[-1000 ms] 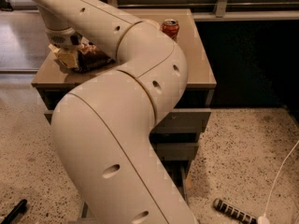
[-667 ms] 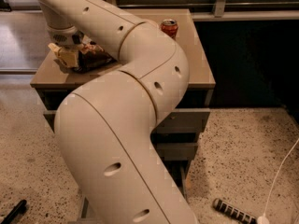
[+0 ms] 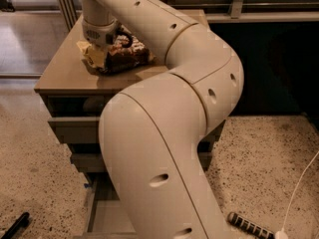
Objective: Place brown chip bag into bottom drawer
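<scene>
On top of the cabinet (image 3: 62,76), towards its left side, lies the brown chip bag (image 3: 125,56). It is dark and glossy with white lettering, and it rests flat on the tan top, well in from the front edge. The gripper (image 3: 96,55) comes straight down from above onto the end of the bag nearest the cabinet's left side and is holding it. Pale shapes at that end run together with the bag's light edge, but the gripper is clamped on the bag.

The arm (image 3: 164,148) is thick and cream-coloured. It rises in front of the cabinet, bends over its right half and reaches back across the top to the gripper, hiding most of the cabinet's front and right side.

Below the top, at the cabinet's left front, the grey front of the top drawer (image 3: 70,129) shows, with the middle drawer (image 3: 85,162) under it. The bottom drawer (image 3: 103,217) is at the cabinet's foot, pulled out over the speckled floor (image 3: 30,183). Only its left wall and a strip of grey floor show beside the arm, and nothing can be seen in that strip.

Right of the cabinet a white cable (image 3: 298,193) runs across the floor beside a black ridged handle (image 3: 249,225). Left of the cabinet, at the lower corner, lies a black bar (image 3: 15,225).
</scene>
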Robot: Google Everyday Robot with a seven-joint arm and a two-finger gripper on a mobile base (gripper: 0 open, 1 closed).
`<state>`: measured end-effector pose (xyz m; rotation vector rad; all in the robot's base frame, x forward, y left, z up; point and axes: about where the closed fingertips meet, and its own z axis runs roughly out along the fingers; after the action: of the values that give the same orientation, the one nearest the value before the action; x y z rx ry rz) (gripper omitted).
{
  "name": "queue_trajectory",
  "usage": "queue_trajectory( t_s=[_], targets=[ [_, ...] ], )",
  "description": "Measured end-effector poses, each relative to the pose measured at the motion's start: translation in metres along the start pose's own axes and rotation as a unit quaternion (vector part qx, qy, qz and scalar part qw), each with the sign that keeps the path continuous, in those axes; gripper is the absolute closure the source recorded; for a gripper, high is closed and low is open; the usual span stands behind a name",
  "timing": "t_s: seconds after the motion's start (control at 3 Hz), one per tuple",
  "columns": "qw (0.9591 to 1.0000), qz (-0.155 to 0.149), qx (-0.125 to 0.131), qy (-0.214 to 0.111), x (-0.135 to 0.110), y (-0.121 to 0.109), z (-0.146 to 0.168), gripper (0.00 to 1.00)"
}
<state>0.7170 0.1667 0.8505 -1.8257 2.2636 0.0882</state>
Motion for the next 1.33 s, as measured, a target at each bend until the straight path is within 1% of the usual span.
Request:
queue_trajectory(
  t_s=[0.33, 0.67, 1.0, 1.33],
  targets=[
    [1.0000, 0.000, 0.000, 0.000, 0.000, 0.000, 0.000, 1.00],
    [0.9999, 0.006, -0.013, -0.006, -0.001, 0.001, 0.000, 1.00],
    [0.9988, 0.023, 0.033, -0.030, 0.008, 0.006, -0.055, 1.00],
    [0.9944, 0.030, 0.090, -0.047, 0.023, 0.025, -0.129, 1.00]
  ],
)
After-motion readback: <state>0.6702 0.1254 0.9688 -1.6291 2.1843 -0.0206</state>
